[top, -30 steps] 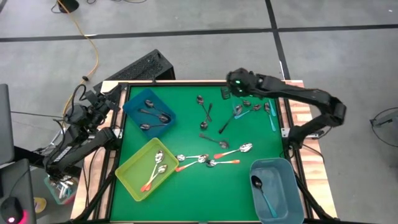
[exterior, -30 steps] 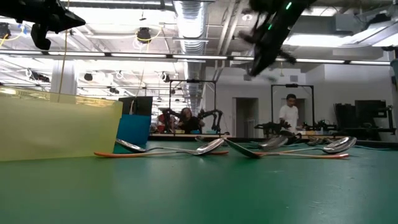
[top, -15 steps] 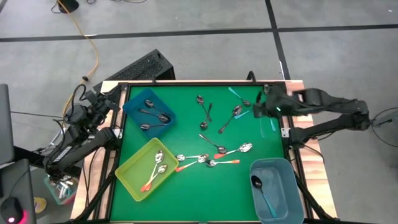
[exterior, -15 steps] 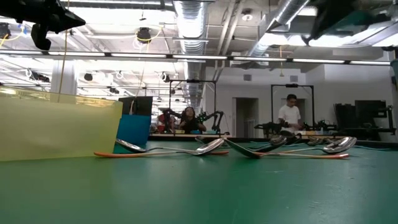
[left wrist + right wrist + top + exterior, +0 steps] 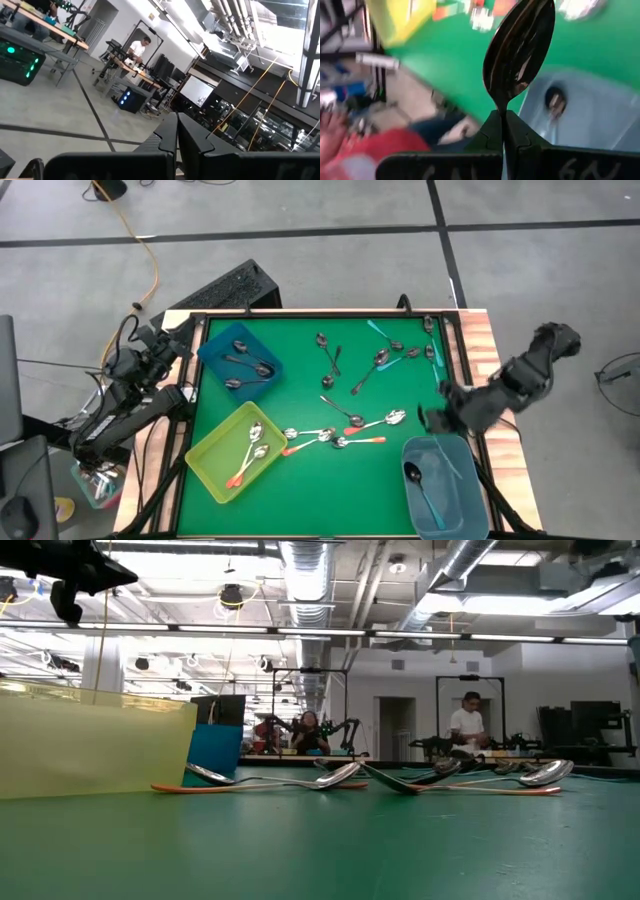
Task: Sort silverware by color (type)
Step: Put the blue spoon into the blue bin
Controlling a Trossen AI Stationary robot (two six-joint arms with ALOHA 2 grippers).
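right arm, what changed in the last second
The right gripper, shut on a teal-handled spoon, swung from the table's far edge, where it hung over the loose spoons, along the right side to just above the grey-blue bin, which already holds one such spoon. The spoon's bowl sticks out past the fingers. The left gripper stayed shut and parked off the table's left; the other spoons and both other bins did not move.

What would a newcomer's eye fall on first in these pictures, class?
First the right gripper, shut on a dark spoon above the light blue bin at the table's front right, where one spoon already lies. Then the spoons scattered across the green mat, flanked by a yellow-green bin and a dark blue bin.
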